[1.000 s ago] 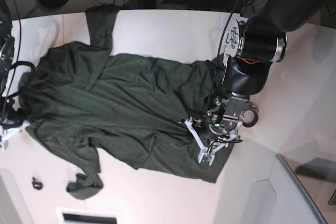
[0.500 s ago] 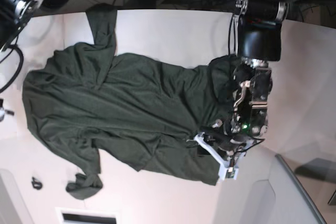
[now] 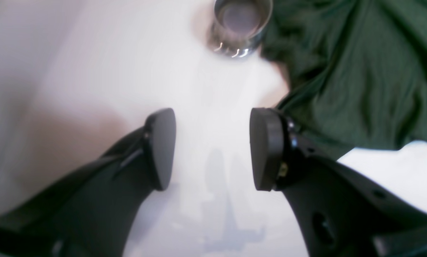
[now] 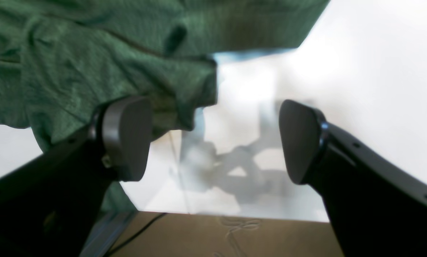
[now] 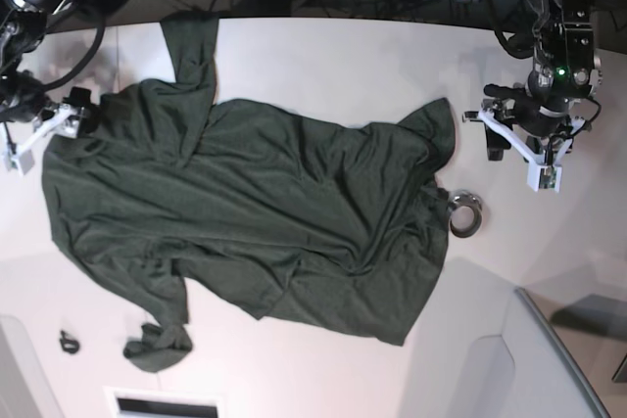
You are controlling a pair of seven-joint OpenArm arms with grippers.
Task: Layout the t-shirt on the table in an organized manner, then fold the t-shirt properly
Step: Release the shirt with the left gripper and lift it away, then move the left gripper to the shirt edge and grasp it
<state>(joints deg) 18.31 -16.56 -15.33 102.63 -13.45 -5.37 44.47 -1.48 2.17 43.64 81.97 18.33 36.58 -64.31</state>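
The dark green t-shirt lies spread and wrinkled across the white table, one sleeve reaching the far edge and another bunched near the front left. My left gripper hovers open to the right of the shirt, apart from it. In the left wrist view this gripper has only bare table between its pads, with the t-shirt to the right. My right gripper sits at the shirt's far left edge. The right wrist view shows the right gripper open, with the t-shirt beside its left pad.
A small metal ring lies on the table against the shirt's right hem and appears as the ring ahead of the left gripper. A small black item lies near the front left. Cables and dark equipment run behind the far edge.
The left arm has swung from the shirt's front right corner to the back right, off the cloth. The right arm moved to the far left edge and its jaws opened wide.
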